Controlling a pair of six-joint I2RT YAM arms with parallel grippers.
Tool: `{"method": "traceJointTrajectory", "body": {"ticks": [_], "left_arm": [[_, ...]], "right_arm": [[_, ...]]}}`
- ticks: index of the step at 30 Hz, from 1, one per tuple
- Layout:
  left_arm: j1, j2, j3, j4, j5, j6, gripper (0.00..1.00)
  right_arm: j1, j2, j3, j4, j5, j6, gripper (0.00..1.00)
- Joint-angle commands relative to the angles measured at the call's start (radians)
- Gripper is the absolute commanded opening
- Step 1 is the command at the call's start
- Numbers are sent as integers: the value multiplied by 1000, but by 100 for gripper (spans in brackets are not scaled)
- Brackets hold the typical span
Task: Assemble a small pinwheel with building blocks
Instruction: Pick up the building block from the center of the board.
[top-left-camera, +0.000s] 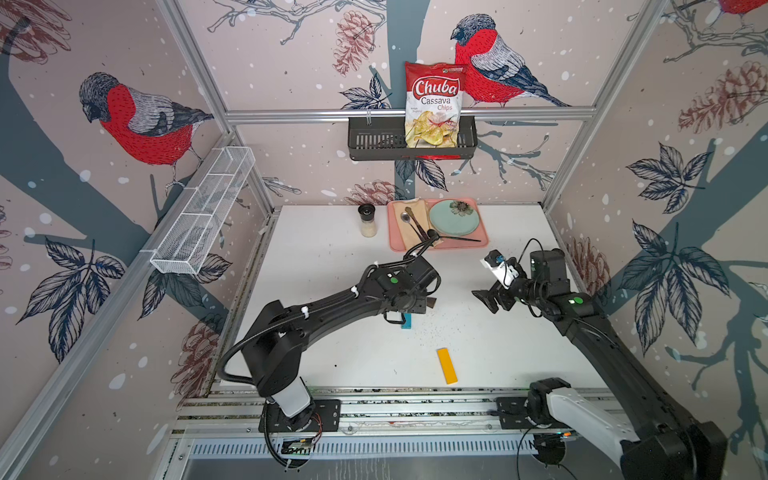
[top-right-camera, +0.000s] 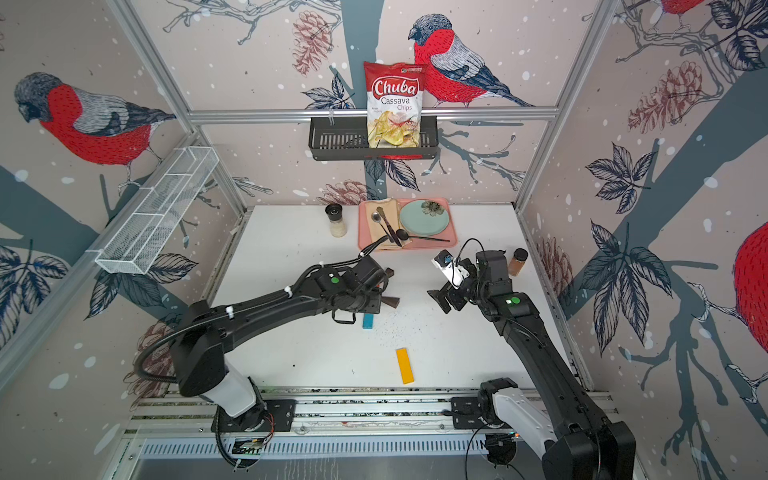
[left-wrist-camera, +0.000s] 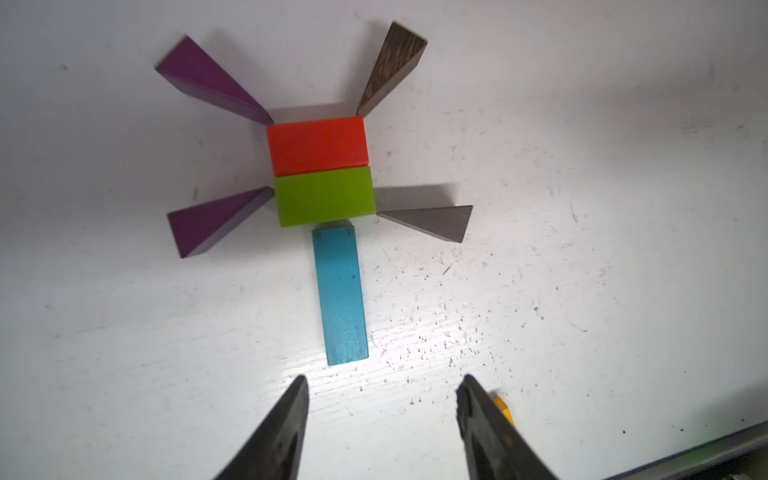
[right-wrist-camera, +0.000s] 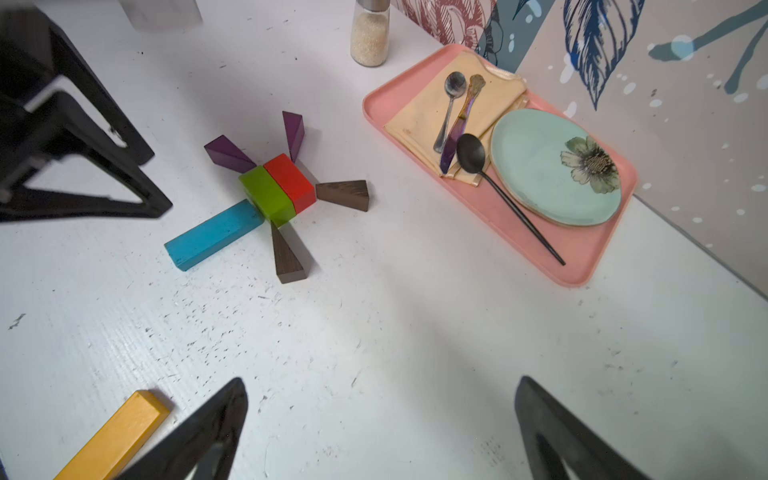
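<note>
Both left tool (left-wrist-camera: 384, 380) and right tool (right-wrist-camera: 381, 380) agape, empty; scuffed white table (top-left-camera: 324, 253), bird-papered walls (top-left-camera: 291, 62)

White table (top-left-camera: 332, 257), far edge: a pink tray (right-wrist-camera: 374, 109) carries a beige napkin (right-wrist-camera: 419, 120), a pale green flower-printed plate (right-wrist-camera: 536, 166), a silver spoon (right-wrist-camera: 451, 99), a knife (right-wrist-camera: 459, 124) and a black spoon (right-wrist-camera: 471, 153). A glass shaker (top-left-camera: 368, 222) stands just beside the tray. A brown jar (top-right-camera: 518, 262) stands near the right wall. A black wall basket (top-left-camera: 374, 141) holds a chips bag (top-left-camera: 434, 104). A white mesh rack (top-left-camera: 203, 212) hangs on the left wall.
</note>
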Motion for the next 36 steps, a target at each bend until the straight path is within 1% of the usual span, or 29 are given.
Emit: {"method": "traceJointTrajectory", "body": {"ticks": [1, 4, 6, 8, 9, 11, 12, 13, 15, 16, 18, 19, 20, 21, 23, 26, 28, 30, 31, 32, 34, 35, 36], "left_arm": [[23, -99, -78, 17, -48, 52, 58], [58, -198, -159, 35, -48, 73, 58], [76, -257, -199, 66, -45, 115, 57], [93, -289, -233, 98, -20, 146, 57], [123, -288, -248, 104, 16, 150, 56], [173, -259, -260, 86, 73, 131, 49], [189, -237, -287, 84, 114, 145, 47], [196, -213, -280, 67, 136, 164, 46], [192, -170, -271, 19, 135, 211, 41], [187, -162, -244, 13, 134, 228, 39], [179, -146, -253, 28, 151, 267, 35], [179, -137, -258, 31, 161, 277, 34], [178, -127, -260, 37, 181, 299, 34], [177, -118, -260, 45, 199, 320, 34], [172, -102, -259, 35, 191, 326, 33], [174, -92, -237, 39, 183, 333, 33], [174, -99, -225, 48, 198, 336, 33], [174, -122, -205, 32, 199, 338, 33], [174, -138, -192, 13, 190, 334, 33], [176, -159, -172, -16, 177, 330, 34], [189, -205, -139, -61, 165, 319, 39], [201, -232, -126, -75, 161, 312, 41], [211, -261, -119, -83, 153, 306, 45]], "right_arm": [[42, 10, -10, -61, -5, 38, 100], [100, 40, -24, -39, 9, 70, 100], [139, 69, -20, -22, 15, 91, 98], [174, 92, -12, -10, 28, 113, 99], [190, 100, -5, -2, 46, 135, 99], [213, 103, 7, 8, 85, 180, 99], [220, 95, 15, 13, 104, 206, 99], [221, 81, 17, 22, 117, 231, 99], [217, 11, -3, 95, 145, 318, 100], [212, -29, -28, 150, 169, 380, 99], [203, -124, -117, 299, 219, 533, 100], [203, -158, -162, 365, 220, 578, 99], [202, -190, -197, 407, 186, 591, 99], [204, -217, -218, 420, 140, 561, 100], [207, -235, -201, 355, 41, 501, 99], [212, -224, -214, 282, -2, 476, 100], [241, -220, -211, 225, 40, 499, 99], [299, -260, -206, 232, 143, 570, 100], [327, -270, -199, 224, 196, 613, 99], [348, -264, -182, 209, 244, 663, 94], [375, -193, -123, 143, 246, 728, 82], [404, -134, -75, 85, 264, 765, 75], [446, -72, -37, 35, 299, 822, 75]]}}
